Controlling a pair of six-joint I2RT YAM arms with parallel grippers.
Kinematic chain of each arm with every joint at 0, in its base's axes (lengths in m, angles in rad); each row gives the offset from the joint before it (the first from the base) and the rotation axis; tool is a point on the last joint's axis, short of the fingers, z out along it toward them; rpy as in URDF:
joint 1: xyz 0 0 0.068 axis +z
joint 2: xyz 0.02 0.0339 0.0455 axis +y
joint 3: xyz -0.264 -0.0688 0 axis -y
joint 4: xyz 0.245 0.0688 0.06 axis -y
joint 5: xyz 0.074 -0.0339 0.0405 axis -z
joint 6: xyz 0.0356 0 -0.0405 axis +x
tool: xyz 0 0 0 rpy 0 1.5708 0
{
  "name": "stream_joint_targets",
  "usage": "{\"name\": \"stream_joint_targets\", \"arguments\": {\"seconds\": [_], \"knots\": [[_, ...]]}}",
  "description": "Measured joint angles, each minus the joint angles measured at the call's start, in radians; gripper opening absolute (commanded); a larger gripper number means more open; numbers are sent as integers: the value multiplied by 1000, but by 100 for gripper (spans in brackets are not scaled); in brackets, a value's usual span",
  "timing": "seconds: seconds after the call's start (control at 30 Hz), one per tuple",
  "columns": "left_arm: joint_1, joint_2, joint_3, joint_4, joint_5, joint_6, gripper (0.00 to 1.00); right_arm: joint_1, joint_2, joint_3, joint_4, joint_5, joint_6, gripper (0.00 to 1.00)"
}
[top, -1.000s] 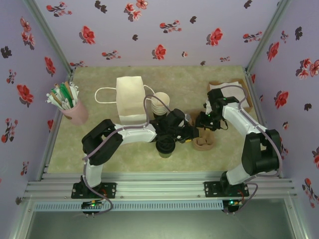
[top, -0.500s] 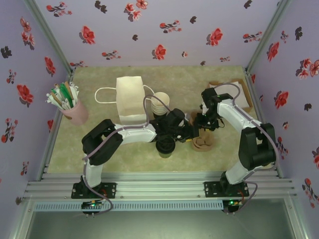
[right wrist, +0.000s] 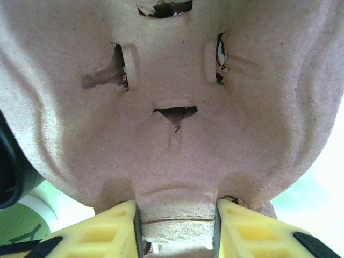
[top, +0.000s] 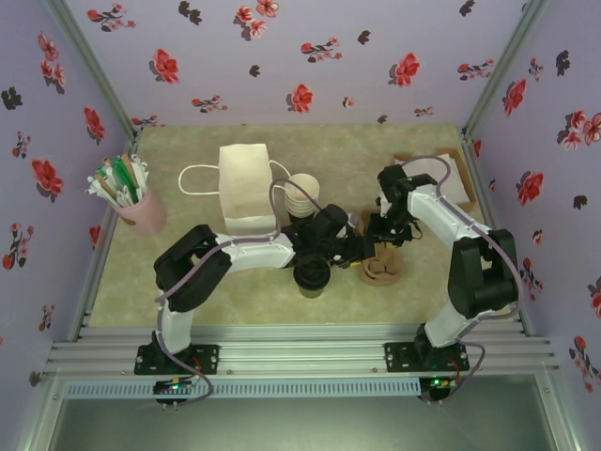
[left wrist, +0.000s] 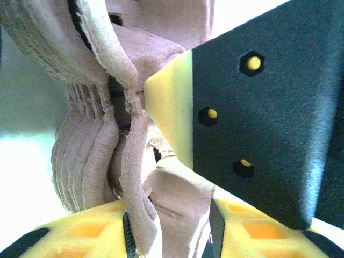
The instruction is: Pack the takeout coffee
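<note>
"Where was the takeout coffee [top: 312, 275]?"

"Upright and lidded on the counter [top: 244, 296], at 9 o'clock from the pulp carriers [top: 385, 271] and just 6 o'clock of the left wrist."

"And the arms?"

"The left arm lay stretched low toward 3 o'clock. The left hand [top: 364, 256] was partly closed, pinching the carriers' edge. The right arm was folded high and its wrist bent down. The right hand [top: 383, 235] pointed toward 6 o'clock, its fingers [right wrist: 107, 236] narrowed onto a tab of the same stack."
</note>
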Motion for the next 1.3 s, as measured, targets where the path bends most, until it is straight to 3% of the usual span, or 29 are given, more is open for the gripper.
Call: {"name": "stream_joint_targets", "arguments": {"seconds": [0.4,0.57,0.7,0.83,0.93,1.1,1.3], "knots": [[0,-8,0,-9,0,13,48,0,-91,5,-21,0,1,35],[0,-32,0,-26,-1,38,60,-14,-122,5,-30,1,3,35],[-2,-92,21,-80,-5,85,76,-30,-174,6,-32,6,17,36],[-12,-175,82,-160,-26,150,92,-41,-237,22,-34,14,27,36],[-23,-251,134,-228,-47,202,98,-43,-278,42,-34,16,34,36],[-31,-369,247,-393,-97,317,99,-44,-332,71,-32,-12,51,36],[-6,-542,369,-670,-251,483,99,-41,-383,119,-32,-89,69,37]]}}
